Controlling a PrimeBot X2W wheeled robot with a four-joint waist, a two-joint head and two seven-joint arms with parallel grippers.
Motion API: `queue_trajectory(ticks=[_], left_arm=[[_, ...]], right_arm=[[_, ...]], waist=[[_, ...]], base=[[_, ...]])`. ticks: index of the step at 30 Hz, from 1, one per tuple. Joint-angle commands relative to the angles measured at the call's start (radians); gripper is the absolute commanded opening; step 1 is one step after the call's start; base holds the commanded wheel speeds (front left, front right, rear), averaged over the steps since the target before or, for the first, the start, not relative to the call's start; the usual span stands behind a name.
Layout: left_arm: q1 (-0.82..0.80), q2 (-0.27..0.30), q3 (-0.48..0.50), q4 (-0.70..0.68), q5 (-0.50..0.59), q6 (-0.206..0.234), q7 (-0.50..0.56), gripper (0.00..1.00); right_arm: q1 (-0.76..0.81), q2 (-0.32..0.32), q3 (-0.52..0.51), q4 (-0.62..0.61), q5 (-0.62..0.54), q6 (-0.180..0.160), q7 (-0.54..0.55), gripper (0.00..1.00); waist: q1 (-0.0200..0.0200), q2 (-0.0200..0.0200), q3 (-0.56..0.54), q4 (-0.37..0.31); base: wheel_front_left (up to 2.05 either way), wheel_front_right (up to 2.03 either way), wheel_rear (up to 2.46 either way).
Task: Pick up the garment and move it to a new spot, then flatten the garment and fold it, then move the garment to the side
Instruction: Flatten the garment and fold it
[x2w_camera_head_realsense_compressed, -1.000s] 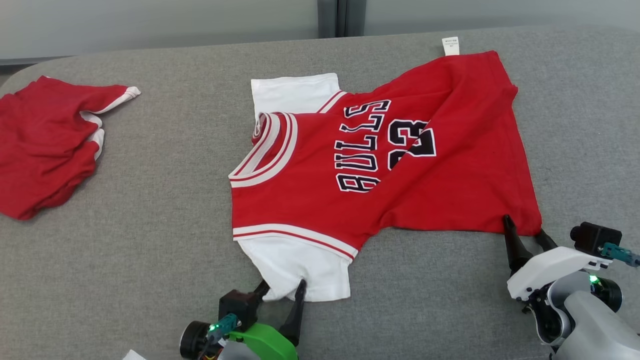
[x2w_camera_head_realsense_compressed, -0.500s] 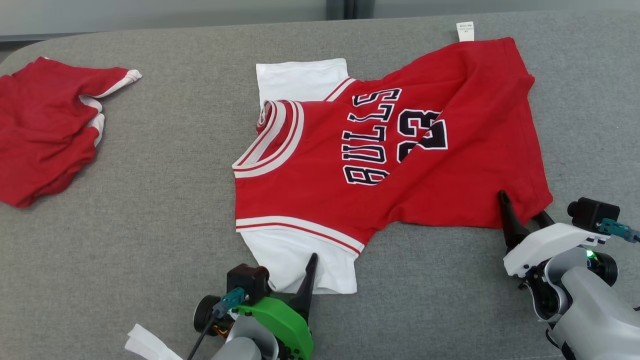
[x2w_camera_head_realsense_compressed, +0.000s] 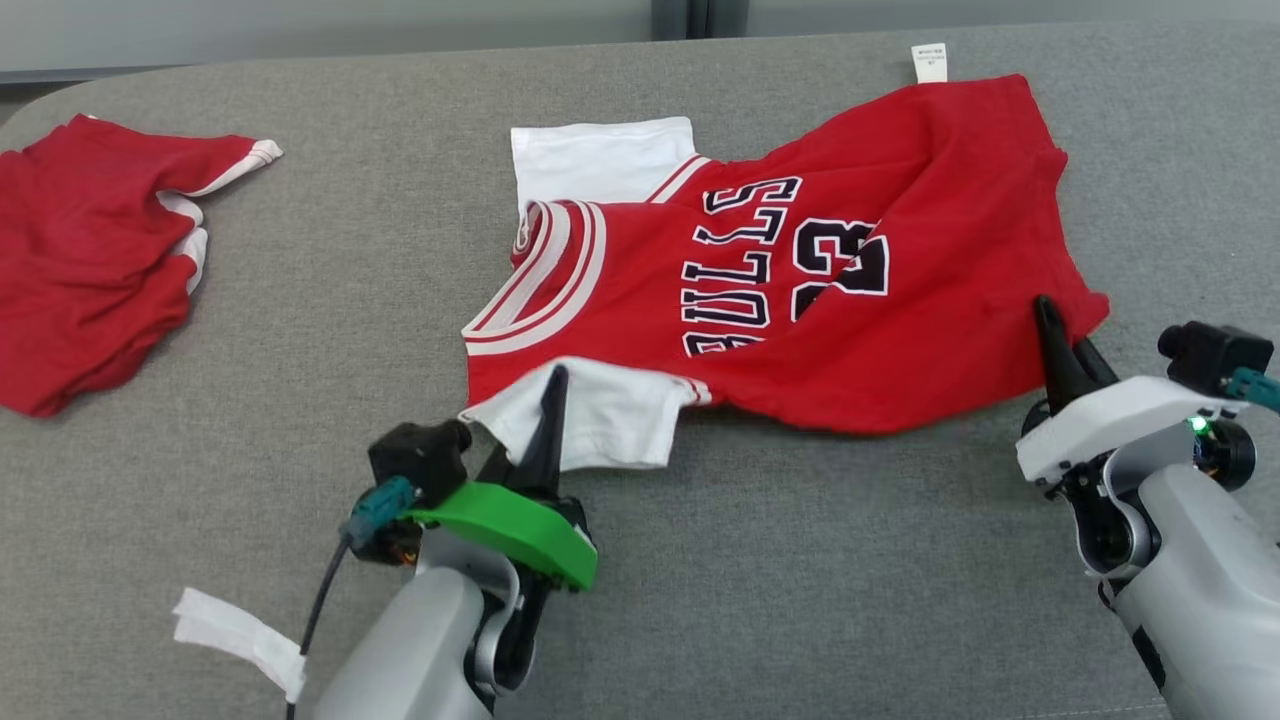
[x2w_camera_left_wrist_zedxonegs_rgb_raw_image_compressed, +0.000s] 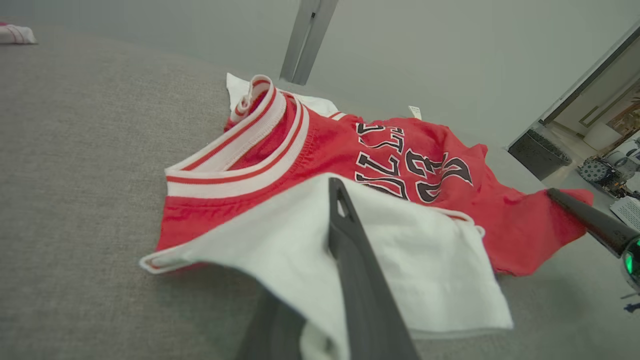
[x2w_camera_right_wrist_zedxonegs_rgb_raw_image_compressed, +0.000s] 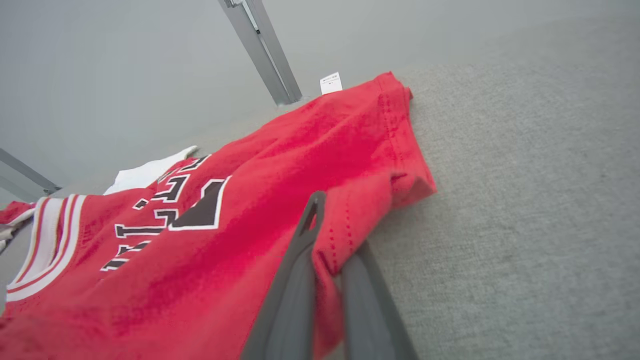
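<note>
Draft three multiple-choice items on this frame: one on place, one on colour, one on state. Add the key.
1. Where does the second red garment lie relative to the jersey?
A) on top of it
B) apart from it, to the robot's left
C) to the robot's right

2. What colour is the sleeve in the left gripper?
A) black
B) red
C) white

3. What is the right gripper doing?
A) shut on the jersey's red corner
B) open, holding nothing
C) shut on the sleeve

Key:
1 B: the head view shows it lying alone at far left.
2 C: the left wrist view shows white fabric draped over the finger.
3 A: the right wrist view shows red hem pinched in its jaws.
</note>
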Motion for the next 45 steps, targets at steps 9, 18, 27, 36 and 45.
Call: queue_trajectory(ticks=[9,18,27,36,45], left_arm=[[-0.352,0.009,0.074,0.122,-0.011,-0.044,0.015,0.0],[-0.873,0.011,0.195,0.315,-0.066,-0.022,0.05,0.0],[-1.285,0.006,0.184,0.482,-0.075,-0.033,0.03,0.0],[-1.429,0.003,0.069,0.479,-0.2,-0.066,0.006,0.0],[-1.203,0.003,0.062,0.42,-0.197,-0.062,-0.001,0.0]], right_arm=[[-0.281,-0.027,0.068,0.004,0.009,0.0,0.002,0.0],[-0.769,0.021,0.111,0.137,0.156,0.0,0.06,0.0],[-1.087,0.02,0.1,0.244,0.254,0.0,0.049,0.0],[-1.189,0.02,0.144,0.264,0.289,0.0,0.021,0.0],[-0.997,0.004,0.25,0.214,0.34,0.0,0.005,0.0]], waist=[[0.0,0.0,0.077,-0.044],[0.0,0.0,0.254,-0.095],[0.0,0.0,0.287,-0.089],[0.0,0.0,0.264,-0.068],[0.0,0.0,0.274,-0.07]], base=[[0.0,0.0,0.0],[0.0,0.0,0.0],[0.0,0.0,0.0],[0.0,0.0,0.0],[0.0,0.0,0.0]])
